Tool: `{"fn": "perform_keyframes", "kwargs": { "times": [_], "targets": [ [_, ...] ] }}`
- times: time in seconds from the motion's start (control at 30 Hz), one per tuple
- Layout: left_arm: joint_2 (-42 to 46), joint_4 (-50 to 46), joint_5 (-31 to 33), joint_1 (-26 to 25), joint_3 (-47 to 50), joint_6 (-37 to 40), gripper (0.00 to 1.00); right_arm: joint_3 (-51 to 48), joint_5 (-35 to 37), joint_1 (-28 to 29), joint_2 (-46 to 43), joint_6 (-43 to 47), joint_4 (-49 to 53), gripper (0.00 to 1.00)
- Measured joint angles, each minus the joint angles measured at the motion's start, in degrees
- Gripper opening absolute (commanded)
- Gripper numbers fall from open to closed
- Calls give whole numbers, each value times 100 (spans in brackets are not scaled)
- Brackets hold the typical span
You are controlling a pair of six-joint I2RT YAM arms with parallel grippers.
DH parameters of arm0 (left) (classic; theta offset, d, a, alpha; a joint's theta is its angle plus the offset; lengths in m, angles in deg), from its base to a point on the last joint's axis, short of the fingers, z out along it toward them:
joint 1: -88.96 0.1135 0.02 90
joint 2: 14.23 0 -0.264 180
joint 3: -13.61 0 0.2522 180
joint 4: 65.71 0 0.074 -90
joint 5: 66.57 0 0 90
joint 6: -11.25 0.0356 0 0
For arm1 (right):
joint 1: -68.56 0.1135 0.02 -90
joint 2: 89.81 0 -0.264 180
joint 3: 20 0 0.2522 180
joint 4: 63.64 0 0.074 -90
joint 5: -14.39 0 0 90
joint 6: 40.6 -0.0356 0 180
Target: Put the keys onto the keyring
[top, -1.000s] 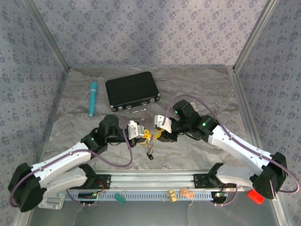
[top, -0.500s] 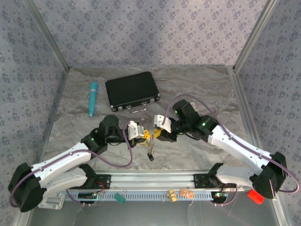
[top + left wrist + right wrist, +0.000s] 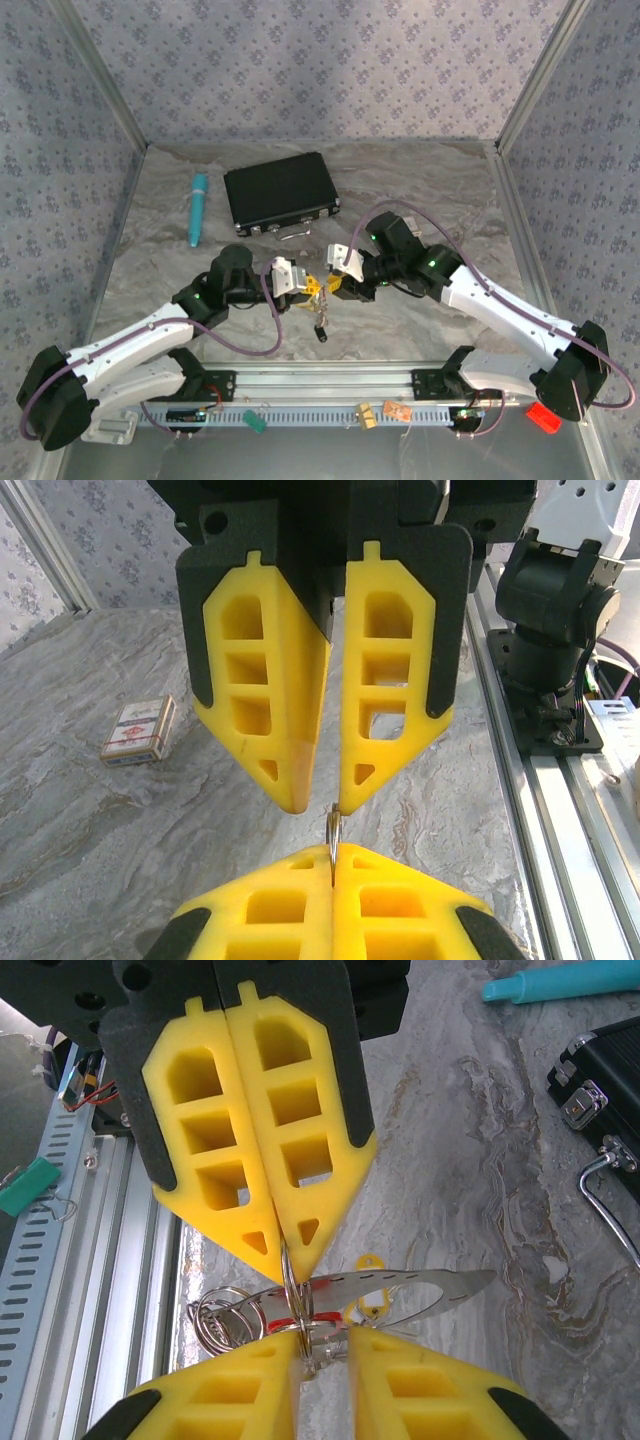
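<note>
Since the two arms meet tip to tip over the front middle of the table (image 3: 430, 200), the next move turns on one thin split ring (image 3: 332, 832).

Left gripper (image 3: 332, 856) is clenched on it, pads flat together. The ring stands edge-on out of the tips and points straight at the right gripper (image 3: 322, 805).

Right gripper's fingers sit a narrow gap apart with nothing between the pads, the ring only at their tips.

Keys (image 3: 320, 316) dangle below that junction toward the near rail in the top view. Can't tell if the lowest, dark-headed one touches the marble.

From the right wrist:
- Silvery key (image 3: 420, 1285) lies crosswise, long axis roughly square to the line joining the two grippers.
- Its blade tip points away toward the black case (image 3: 610, 1070) side. Its head end is in at the ring, right by the right gripper's fingertips.
- Yellow tag (image 3: 370, 1298) is just beside the blade.
- A cluster of loose rings (image 3: 215, 1318) sits off the opposite side, toward the rail.

Judgement: the right arm is the one nearer the key, and the left is acting as the fixture. The next move is probably feeding the key's hole along the ring's coil, so the key has to travel in the ring's plane, not across it.

Risk: the ring is edge-on and held by a small bite, so a sideways push could twist it out of the left pads.
</note>
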Motion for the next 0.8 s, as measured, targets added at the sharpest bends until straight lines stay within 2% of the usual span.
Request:
{"fn": "perform_keyframes", "kwargs": {
  "times": [0.17, 0.33, 0.73, 0.8],
  "targets": [
    [0, 39, -2, 0, 0, 0, 0, 0, -7, 0, 33, 2, 0, 18],
    [0, 50, 4, 2, 0, 0, 0, 0, -35, 0, 63, 28, 2, 0],
    [-2, 234, 2, 2, 96, -7, 0, -9, -138, -26, 404, -28, -48, 0],
    [-2, 234, 2, 2, 109, -7, 0, -44, -175, -26, 411, -55, -83, 12]
  ]
}}
